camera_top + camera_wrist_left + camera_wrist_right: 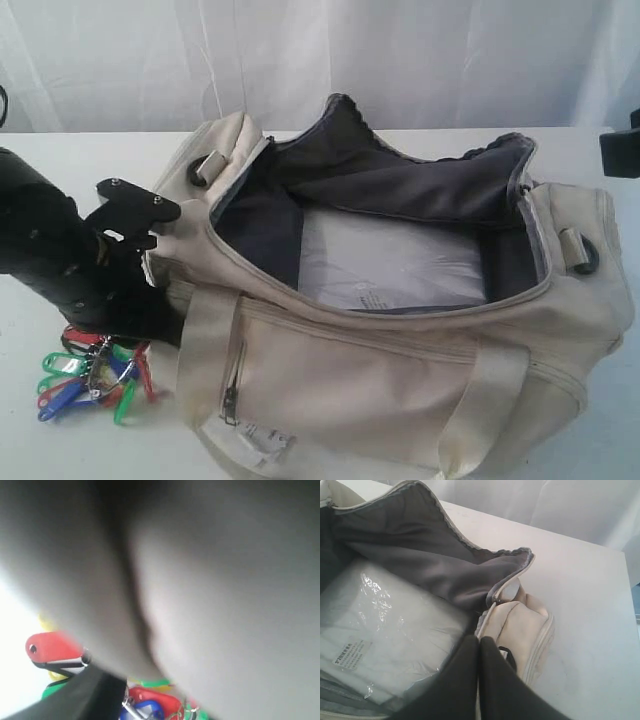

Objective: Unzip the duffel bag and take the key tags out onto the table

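The key tags (95, 375) lie in a bunch on the table (30, 450), just beside the left end of the duffel bag (380, 380) and outside it. Red, green and blue tags are visible in the exterior view. The left wrist view, though badly blurred, also shows a red tag (50, 647) close under the camera.

The bag's main zip is fully open and the mouth gapes. I see dark lining and a flat plastic-wrapped packet (390, 260) on the bottom, and no tags inside.

The left gripper (118, 325) is down directly over the bunch, pressed close against the bag's end. Its jaws stand half open, but I cannot tell whether they have hold of a ring. Pale fabric fills most of the left wrist view and only one dark finger (85, 695) shows.

The right gripper (479, 642) hangs over the bag's far end with its fingers pressed together on nothing.

My assessment is that unzipping and removal are done and the step in hand is the release. Next I must make sure the left jaws are clear of the rings. Then I raise the left arm straight up, away from the bag, so that nothing snags and drags the bunch.
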Available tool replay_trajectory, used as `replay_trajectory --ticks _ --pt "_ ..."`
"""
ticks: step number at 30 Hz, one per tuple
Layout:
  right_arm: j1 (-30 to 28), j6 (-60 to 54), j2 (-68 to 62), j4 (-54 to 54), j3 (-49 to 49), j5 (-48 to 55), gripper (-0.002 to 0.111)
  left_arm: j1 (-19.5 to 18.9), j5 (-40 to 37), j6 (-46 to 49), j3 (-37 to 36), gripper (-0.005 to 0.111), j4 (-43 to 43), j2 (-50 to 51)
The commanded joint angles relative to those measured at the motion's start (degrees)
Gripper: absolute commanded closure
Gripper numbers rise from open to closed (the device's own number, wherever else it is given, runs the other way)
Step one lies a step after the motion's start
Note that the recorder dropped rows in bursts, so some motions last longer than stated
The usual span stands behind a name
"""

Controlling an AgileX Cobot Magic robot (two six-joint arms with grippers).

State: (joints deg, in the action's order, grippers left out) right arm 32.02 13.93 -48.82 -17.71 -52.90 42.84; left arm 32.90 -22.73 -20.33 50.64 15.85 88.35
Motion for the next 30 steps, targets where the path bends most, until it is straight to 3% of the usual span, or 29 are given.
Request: replay_trajectory --ticks 1,10,15,20,25,30 --pt "0.0 0.2 0.1 0.2 0.3 -0.8 0.108 0.4 -8.6 2.4 5.0 0.056 -1.9 -1.6" --pt "0.0 0.2 0.1 0.2 0.3 -0.8 0.108 0.4 -24.4 8.2 13.5 0.057 -4.9 -10.7" --pt "0.0 0.2 0.1 0.2 0.3 -0.8 0.108 0.4 -29.2 18.6 13.4 0.075 -14.5 -18.0" --pt "0.0 0.2 0.1 0.2 0.3 -0.9 0.108 0.4 -27.9 19.0 13.4 0.107 -15.5 -27.1" --pt "0.0 0.2 0.1 0.1 0.3 -0.9 0.108 0.4 -24.6 17.0 12.5 0.107 -15.5 -38.6" --pt "0.0 0.2 0.1 0.3 0.3 -0.9 0.108 0.4 -20.3 17.6 5.1 0.107 -14.6 -49.9"
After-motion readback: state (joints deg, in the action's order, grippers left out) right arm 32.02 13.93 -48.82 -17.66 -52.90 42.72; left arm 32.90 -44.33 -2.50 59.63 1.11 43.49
